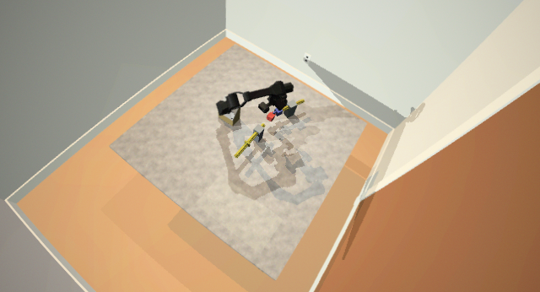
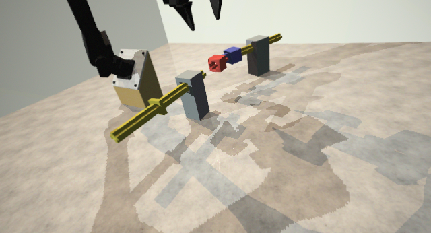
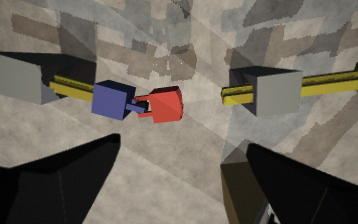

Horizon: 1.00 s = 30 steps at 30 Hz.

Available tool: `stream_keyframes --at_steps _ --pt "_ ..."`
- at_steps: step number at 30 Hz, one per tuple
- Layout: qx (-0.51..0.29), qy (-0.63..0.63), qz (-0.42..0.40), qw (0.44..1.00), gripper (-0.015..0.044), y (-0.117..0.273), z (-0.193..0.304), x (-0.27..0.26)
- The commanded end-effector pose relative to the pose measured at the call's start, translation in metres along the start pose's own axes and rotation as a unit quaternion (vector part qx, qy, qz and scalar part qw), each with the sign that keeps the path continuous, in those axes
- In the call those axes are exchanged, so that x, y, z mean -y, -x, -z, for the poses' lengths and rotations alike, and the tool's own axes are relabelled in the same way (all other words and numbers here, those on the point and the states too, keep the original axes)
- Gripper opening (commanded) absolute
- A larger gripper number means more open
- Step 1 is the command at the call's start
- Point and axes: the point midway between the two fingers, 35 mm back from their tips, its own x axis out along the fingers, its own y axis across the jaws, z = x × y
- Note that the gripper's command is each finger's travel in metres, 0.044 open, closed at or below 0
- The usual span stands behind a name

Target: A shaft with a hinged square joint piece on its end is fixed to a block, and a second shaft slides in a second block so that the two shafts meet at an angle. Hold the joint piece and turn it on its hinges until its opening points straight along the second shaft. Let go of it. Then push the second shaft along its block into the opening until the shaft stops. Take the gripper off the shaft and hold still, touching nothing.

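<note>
The red joint piece [image 1: 270, 116] [image 2: 217, 63] [image 3: 166, 106] hangs by its hinge from the blue piece [image 1: 278, 111] [image 2: 233, 55] [image 3: 111, 100] on the first shaft [image 1: 300, 101] [image 2: 275, 38] [image 3: 72, 88]. That shaft is held in the first block [image 1: 290, 110] [image 2: 258, 56] [image 3: 17, 77]. The red opening faces roughly toward the second shaft [image 1: 242, 149] [image 2: 135, 122] [image 3: 335, 84], whose near end pokes out of the second block [image 1: 259, 132] [image 2: 202, 98] [image 3: 279, 93]. A gap separates them. My gripper [image 2: 205, 24] [image 3: 185, 144] is open, empty and above the pieces, touching nothing.
The arm's wedge-shaped base [image 1: 229, 120] [image 2: 151, 81] [image 3: 234, 192] stands beside the second block. A yellow collar [image 2: 157, 106] sits partway along the second shaft. The arm's shadows cross the mat [image 1: 169, 148] [image 2: 50, 165]. Walls stand behind.
</note>
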Motion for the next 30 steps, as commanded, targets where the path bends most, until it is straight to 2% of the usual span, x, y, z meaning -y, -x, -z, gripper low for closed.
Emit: stream_keyframes --at_steps 1,14,30 --pt "-0.016 -0.064 -0.019 0.998 0.0440 -0.005 -0.003 0.008" --pt "-0.065 -0.272 -0.075 0.957 0.0440 -0.019 -0.012 0.034" --pt "-0.129 -0.493 -0.126 0.851 0.0440 -0.036 -0.017 0.062"
